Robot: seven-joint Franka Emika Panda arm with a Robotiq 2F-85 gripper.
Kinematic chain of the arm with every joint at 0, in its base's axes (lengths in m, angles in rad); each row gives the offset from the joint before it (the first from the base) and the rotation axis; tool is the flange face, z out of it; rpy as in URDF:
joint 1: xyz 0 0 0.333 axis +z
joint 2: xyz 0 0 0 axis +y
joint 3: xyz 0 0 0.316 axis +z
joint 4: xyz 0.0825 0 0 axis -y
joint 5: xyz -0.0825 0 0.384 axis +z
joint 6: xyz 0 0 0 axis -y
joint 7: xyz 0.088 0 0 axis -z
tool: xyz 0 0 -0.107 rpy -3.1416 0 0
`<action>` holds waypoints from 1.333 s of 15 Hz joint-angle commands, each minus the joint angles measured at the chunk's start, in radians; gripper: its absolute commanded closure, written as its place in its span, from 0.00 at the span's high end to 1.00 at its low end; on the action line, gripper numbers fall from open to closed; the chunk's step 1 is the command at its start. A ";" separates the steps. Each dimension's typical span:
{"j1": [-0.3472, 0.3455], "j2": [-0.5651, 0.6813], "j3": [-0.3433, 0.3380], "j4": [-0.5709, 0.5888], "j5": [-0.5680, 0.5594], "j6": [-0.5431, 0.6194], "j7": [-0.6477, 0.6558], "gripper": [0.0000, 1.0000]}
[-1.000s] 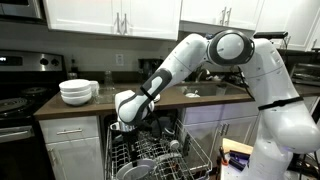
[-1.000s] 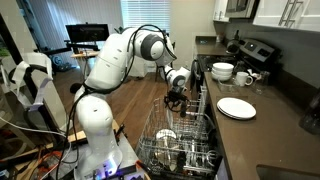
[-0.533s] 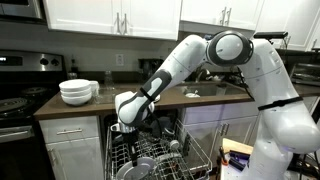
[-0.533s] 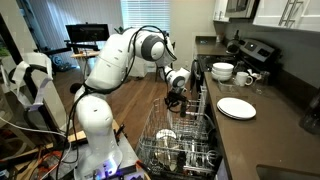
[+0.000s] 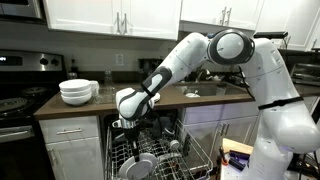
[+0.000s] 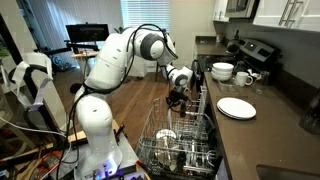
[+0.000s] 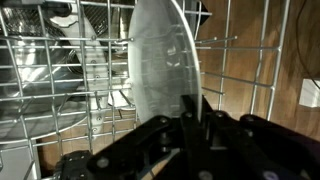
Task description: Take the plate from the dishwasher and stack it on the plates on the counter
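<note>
In the wrist view the plate [image 7: 158, 60] stands on edge in the wire rack, pale and glossy. My gripper [image 7: 190, 108] has its dark fingers on either side of the plate's rim and is shut on it. In both exterior views the gripper [image 5: 127, 127] [image 6: 177, 98] hangs low over the dishwasher rack [image 5: 160, 160] [image 6: 182, 140]. The low stack of white plates [image 6: 236, 108] lies on the dark brown counter [image 6: 252, 140], to the side of the rack. The held plate is hard to make out in the exterior views.
A taller stack of white bowls [image 5: 76, 92] [image 6: 222, 71] stands on the counter near the black stove [image 5: 15, 105]. Only a few things are in the rack. The arm's white base [image 6: 95, 135] stands beside the open dishwasher door.
The gripper and wrist have moved slightly over the rack, with the plate still between the fingers. The fingers have also closed. Nothing else has moved.
</note>
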 commanded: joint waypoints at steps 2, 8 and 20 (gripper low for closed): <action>-0.005 -0.086 -0.001 -0.010 0.002 -0.151 0.006 0.06; 0.012 -0.220 -0.014 -0.011 0.004 -0.328 0.003 0.05; 0.037 -0.223 -0.024 -0.046 -0.006 -0.159 -0.059 0.69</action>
